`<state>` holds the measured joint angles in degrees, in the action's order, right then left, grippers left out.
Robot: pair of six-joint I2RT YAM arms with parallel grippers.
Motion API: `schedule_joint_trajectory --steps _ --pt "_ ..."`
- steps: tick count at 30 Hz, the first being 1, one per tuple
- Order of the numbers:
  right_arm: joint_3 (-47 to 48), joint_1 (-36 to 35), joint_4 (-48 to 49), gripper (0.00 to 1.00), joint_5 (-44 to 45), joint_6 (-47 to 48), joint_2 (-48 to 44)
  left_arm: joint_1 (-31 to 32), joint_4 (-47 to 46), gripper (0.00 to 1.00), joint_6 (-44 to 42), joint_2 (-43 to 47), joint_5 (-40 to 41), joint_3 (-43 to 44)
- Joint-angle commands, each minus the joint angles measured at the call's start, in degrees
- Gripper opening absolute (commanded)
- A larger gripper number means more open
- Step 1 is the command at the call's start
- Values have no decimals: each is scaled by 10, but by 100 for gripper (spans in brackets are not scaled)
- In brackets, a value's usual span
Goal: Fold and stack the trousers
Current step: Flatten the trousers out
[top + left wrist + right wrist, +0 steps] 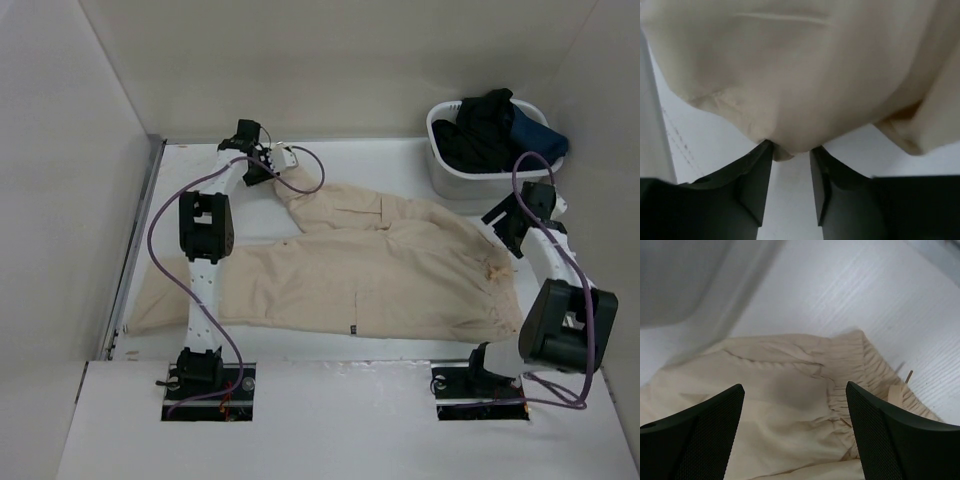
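Has the trousers [380, 270] flat on the table [330, 350], long axis left to right, waistband [500, 285] at right. Pinches the far leg's hem [292, 188] at far left in the left gripper [791, 149], fingers narrow; hovers the right gripper [794, 387], fingers wide and empty, just above the waistband.

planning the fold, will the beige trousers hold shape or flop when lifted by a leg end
Probably floppy: the trousers bunch and sag at the left gripper. Pushing would likely wrinkle them rather than slide them flat, as the gathered waistband suggests.
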<state>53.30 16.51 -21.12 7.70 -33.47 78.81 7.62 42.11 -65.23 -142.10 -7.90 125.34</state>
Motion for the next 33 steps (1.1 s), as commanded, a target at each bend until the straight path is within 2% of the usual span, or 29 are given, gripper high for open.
schedule_joint_trajectory --steps 1,3,6,9,10,11,13,17,18,22,26,29,33 --pt "30 4 -42 87 12 -24 34 2 -57 24 15 11 33 -4" --pt "38 4 -44 88 16 -20 58 -2 -76 10 30 15 36 -9" --pt "58 2 -55 88 24 -11 99 -11 -106 1 53 37 33 -27" --pt "80 0 -76 88 30 2 146 -22 -122 0 63 73 29 -54" --pt "83 -3 -80 84 31 3 157 -27 -123 0 63 89 27 -64" --pt "84 -5 -79 77 31 5 164 -33 -123 0 63 108 26 -75" --pt "81 -7 -70 56 31 6 170 -43 -121 0 63 148 24 -98" --pt "84 -4 -57 7 30 7 181 -58 -98 0 53 245 19 -150" --pt "87 -6 -59 0 32 7 181 -62 -82 0 48 270 19 -161" --pt "84 -7 -38 0 43 25 137 -72 7 1 12 359 27 -171" --pt "80 -19 -14 0 47 46 73 -87 173 4 -32 387 54 -101" --pt "87 -31 -17 0 44 60 51 -97 297 9 -51 361 75 -25" --pt "88 -60 -12 0 40 63 50 -109 307 19 -56 271 86 -33"
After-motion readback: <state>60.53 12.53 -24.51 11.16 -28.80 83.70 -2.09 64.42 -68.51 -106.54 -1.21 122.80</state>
